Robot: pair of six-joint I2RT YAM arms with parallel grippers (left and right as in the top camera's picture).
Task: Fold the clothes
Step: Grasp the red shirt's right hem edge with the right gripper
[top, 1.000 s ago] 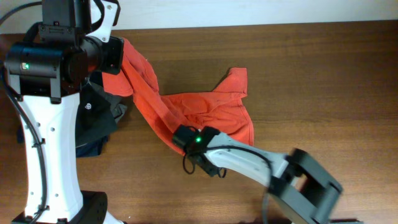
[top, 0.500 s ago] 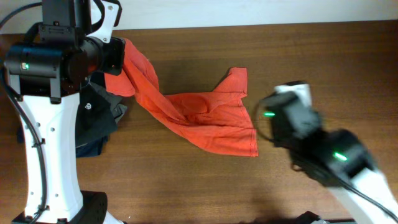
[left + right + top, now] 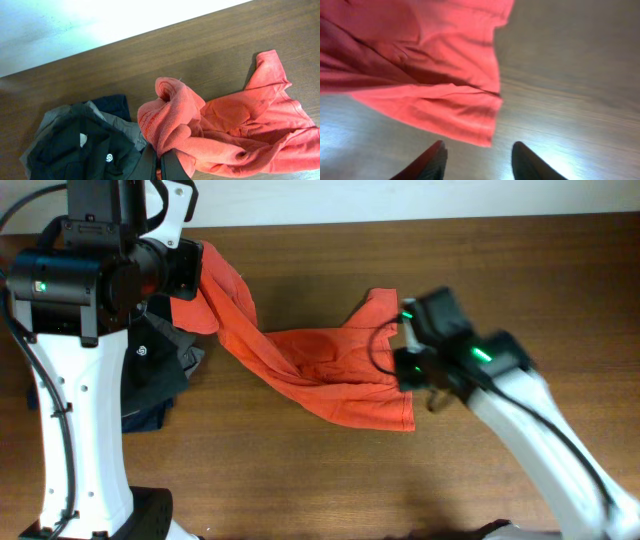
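Observation:
The red-orange shirt [image 3: 330, 370] lies crumpled on the wooden table and stretches up to the far left. My left gripper [image 3: 188, 270] is shut on a bunched end of it and holds that end raised; in the left wrist view the jaws [image 3: 160, 162] pinch the fabric [image 3: 180, 120]. My right gripper [image 3: 402, 352] is blurred at the shirt's right edge. In the right wrist view it [image 3: 479, 159] is open and empty, well above the table, with the shirt's hem corner [image 3: 470, 120] just ahead of its fingertips. No lettering or neck label shows.
A pile of black, grey and navy garments [image 3: 160, 370] lies under the left arm, also in the left wrist view [image 3: 75, 150]. The table's far edge [image 3: 400, 220] meets a white wall. The left arm's white base [image 3: 80, 460] stands at the left.
My right gripper left the shirt's lower fold, swung out to the right and came back to the shirt's right edge. The shirt's lower part now lies spread to the right. The left arm has not moved.

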